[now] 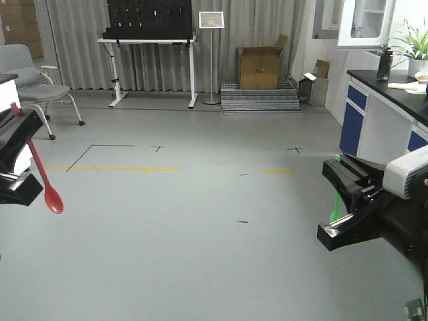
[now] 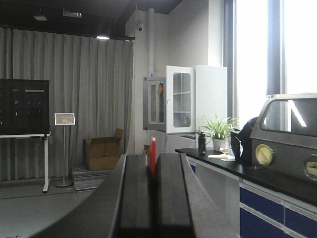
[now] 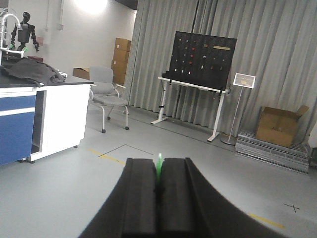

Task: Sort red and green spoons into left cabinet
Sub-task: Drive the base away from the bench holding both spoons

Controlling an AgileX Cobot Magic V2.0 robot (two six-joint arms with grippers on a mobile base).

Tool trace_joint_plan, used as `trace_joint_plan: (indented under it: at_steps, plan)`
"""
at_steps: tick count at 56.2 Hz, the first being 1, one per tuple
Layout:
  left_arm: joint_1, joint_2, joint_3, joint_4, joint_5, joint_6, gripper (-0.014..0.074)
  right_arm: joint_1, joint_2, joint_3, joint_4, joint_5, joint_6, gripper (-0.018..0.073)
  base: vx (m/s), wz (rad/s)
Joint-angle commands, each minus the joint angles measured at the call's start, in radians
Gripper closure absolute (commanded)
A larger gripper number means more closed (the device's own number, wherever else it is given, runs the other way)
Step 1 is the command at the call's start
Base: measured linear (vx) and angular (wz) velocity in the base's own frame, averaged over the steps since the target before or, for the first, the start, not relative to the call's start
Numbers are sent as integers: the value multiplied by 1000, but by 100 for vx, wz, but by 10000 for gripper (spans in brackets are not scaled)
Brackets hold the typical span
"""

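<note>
My left gripper (image 1: 27,157) at the left edge is shut on the red spoon (image 1: 48,187), whose bowl hangs down over the floor. In the left wrist view the red handle tip (image 2: 153,154) sticks up between the closed jaws of the left gripper (image 2: 153,166). My right gripper (image 1: 328,200) at the right is shut on the green spoon (image 1: 335,208). The green handle tip (image 3: 159,167) shows between the closed jaws of the right gripper (image 3: 158,173). The light grey left cabinet is partly in view at the left edge.
Open grey floor with yellow tape lines (image 1: 120,168) lies ahead. A grey chair (image 1: 30,77) stands at the far left. A pegboard table (image 1: 150,40), a sign stand (image 1: 211,60) and a cardboard box (image 1: 259,65) stand at the back. A lab counter with blue doors (image 1: 374,114) is at the right.
</note>
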Motion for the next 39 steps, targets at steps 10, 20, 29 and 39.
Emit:
trace_joint_plan:
  at_steps: [10,20,29,39]
  plan:
    - [-5,-17,-31,-18,-66,1,603,-2,-23,-27,7,-76,1,568,44,6]
    - [-5,-17,-31,-18,-66,1,603,-2,-23,-27,7,-76,1,568,46,5]
    - [-5,-17,-31,-18,-66,1,603,-2,-23,-27,7,-76,1,568,47,4]
    - [-5,-17,-31,-18,-66,1,603,-2,-23,-27,7,-76,1,568,50,5]
